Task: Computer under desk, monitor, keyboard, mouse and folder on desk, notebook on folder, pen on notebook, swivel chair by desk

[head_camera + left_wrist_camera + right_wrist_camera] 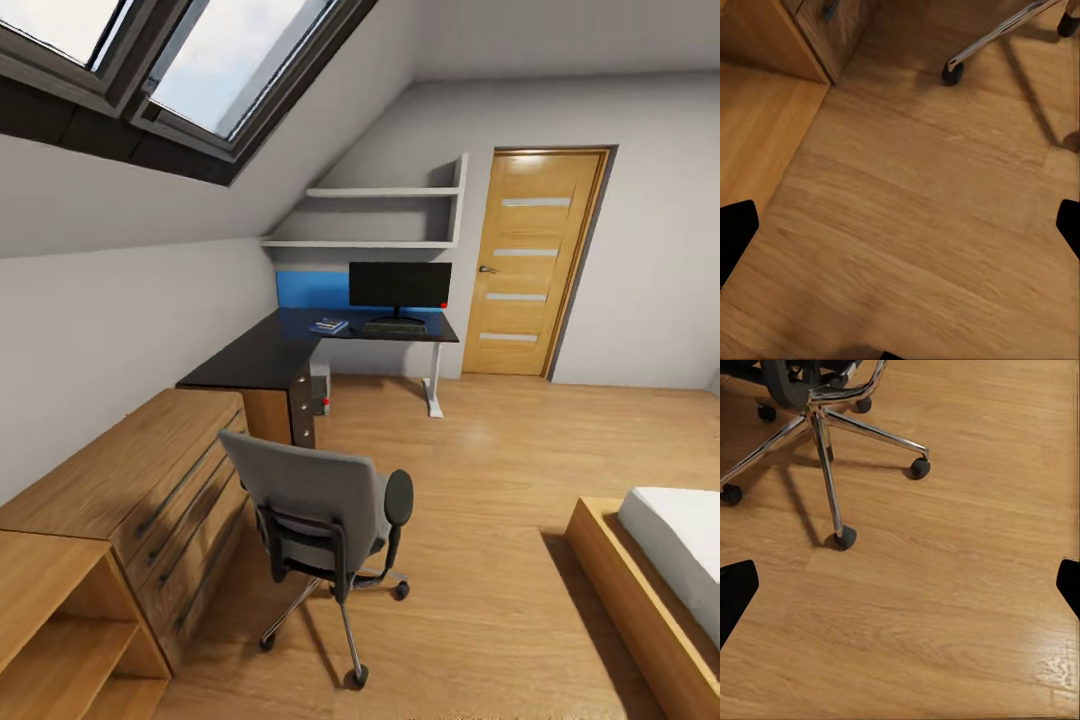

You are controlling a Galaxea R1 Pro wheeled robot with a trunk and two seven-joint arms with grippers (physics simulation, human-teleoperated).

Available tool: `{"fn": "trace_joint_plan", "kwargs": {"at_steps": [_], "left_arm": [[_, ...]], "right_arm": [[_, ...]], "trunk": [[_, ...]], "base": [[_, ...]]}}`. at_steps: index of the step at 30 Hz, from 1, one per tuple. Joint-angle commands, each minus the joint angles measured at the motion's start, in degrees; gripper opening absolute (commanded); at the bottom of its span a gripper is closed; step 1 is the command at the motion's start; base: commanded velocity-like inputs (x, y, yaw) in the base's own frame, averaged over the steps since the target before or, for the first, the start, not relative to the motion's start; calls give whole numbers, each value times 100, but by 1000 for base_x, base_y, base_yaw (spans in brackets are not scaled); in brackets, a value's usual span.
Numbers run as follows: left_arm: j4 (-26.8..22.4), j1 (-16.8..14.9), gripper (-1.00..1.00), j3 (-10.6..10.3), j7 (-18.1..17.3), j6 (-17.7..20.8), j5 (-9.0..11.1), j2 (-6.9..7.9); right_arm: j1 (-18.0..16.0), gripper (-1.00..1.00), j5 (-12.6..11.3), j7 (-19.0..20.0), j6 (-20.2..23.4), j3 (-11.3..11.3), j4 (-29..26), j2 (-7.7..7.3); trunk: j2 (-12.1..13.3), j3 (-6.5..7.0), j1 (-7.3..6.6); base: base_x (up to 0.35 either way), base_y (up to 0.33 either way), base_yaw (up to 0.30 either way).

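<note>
Room: we see the bedroom, sloped grey walls, skylights (200, 70) overhead, light wood floor (480, 560).
Landmark: we use the desk (262, 358), black L-shaped top with blue back panel, in the far corner.
Monitor: on the desk (400, 287), upright at its back edge, red light at a lower corner.
Keyboard: on the desk (394, 326), just in front of the monitor's stand.
Stack: small blue-and-grey pile (328, 325) on the desk, beside the keyboard on the side away from the door; too small for us to tell folder, notebook or pen apart.
Mouse: we cannot make it out.
Computer: under the desk (320, 388), grey tower with red light low down.
Swivel chair: well short of the desk (325, 520), on the floor beside the wood drawer unit (150, 480), its back toward us; the seat is hidden by the backrest.
Chair base: chrome legs and castors (832, 457) in the right wrist view; one leg and castor (954, 71) in the left wrist view.
Door: wood door (535, 262) beyond the desk's far end, closed.
Bed: corner of a bed (660, 570) across the floor from the desk.
Left gripper: fingertips (736, 232) dark at the frame edges over bare floor, jaws wide, holding nothing.
Right gripper: fingertips (736, 592) likewise spread wide over floor, holding nothing.
</note>
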Motion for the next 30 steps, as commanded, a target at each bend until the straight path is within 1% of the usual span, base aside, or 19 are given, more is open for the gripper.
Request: {"fn": "trace_joint_plan", "kwargs": {"at_steps": [1,4,7,20,27,30], "left_arm": [[-5,-4,100,-48,30,-22,45,3],[-5,-4,100,-49,28,-22,45,1],[-5,-4,100,-49,30,-22,45,2],[-5,-4,100,-49,28,-16,45,0],[-5,-4,100,-51,28,-14,45,1],[-5,-4,100,-52,28,-14,45,0]], "right_arm": [[-6,100,17,-54,-10,35,7,-1],[-8,100,13,-54,-11,35,7,-1],[-6,100,14,-54,-13,35,7,-1],[-6,100,-13,-21,-18,29,-3,-7],[-5,100,-23,-20,-18,26,-8,-9],[-7,100,-30,-19,-18,23,-9,-9]], "trunk": [[-4,-7,0],[-4,-7,0],[-4,-7,0],[-4,-7,0],[-4,-7,0],[-4,-7,0]], "base": [[18,241,-299],[111,284,-197],[190,275,-72],[213,268,-10],[68,287,0],[12,132,0]]}}
